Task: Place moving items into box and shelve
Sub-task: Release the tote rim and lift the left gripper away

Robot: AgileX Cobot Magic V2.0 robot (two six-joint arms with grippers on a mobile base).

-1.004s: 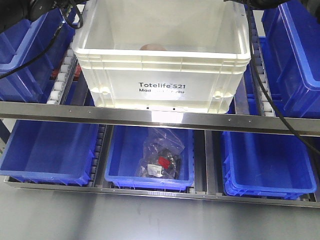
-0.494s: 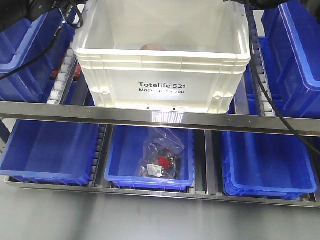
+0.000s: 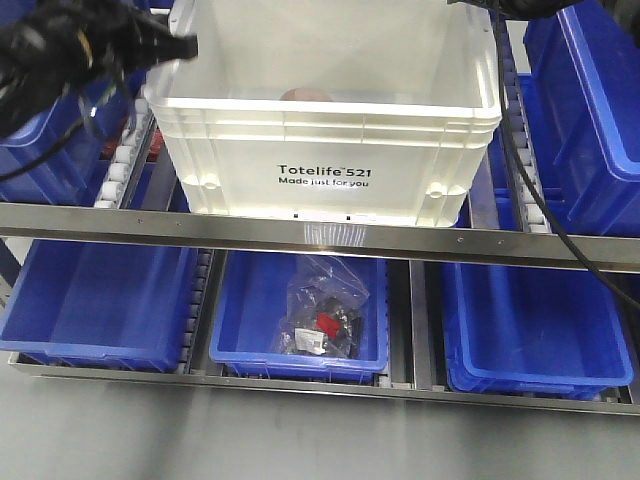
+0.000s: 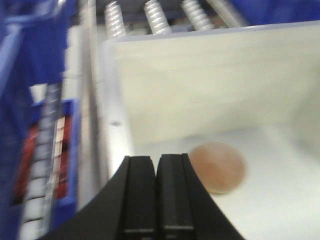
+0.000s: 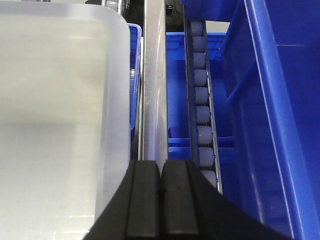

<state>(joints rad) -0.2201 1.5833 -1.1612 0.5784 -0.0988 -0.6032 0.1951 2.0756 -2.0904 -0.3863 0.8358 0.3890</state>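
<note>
White ribbed plastic is what you are steering around: the Totelife crate (image 3: 322,110) sits on the upper roller shelf, its front face just behind the steel rail (image 3: 320,238). One pinkish-brown lump (image 4: 218,166) lies on the crate floor slightly left of centre; a second item does not show in these views. Your left gripper (image 4: 155,165) hangs over the crate's left rim with fingers pressed together and nothing between them. Your right gripper (image 5: 161,172) is likewise closed and empty, above the gap between the crate's right wall and the roller track (image 5: 202,98). If either arm drops or swings, it could catch the rim and skew the crate. The right arm's cable (image 3: 525,170) could snag the blue bins (image 3: 590,110).
</note>
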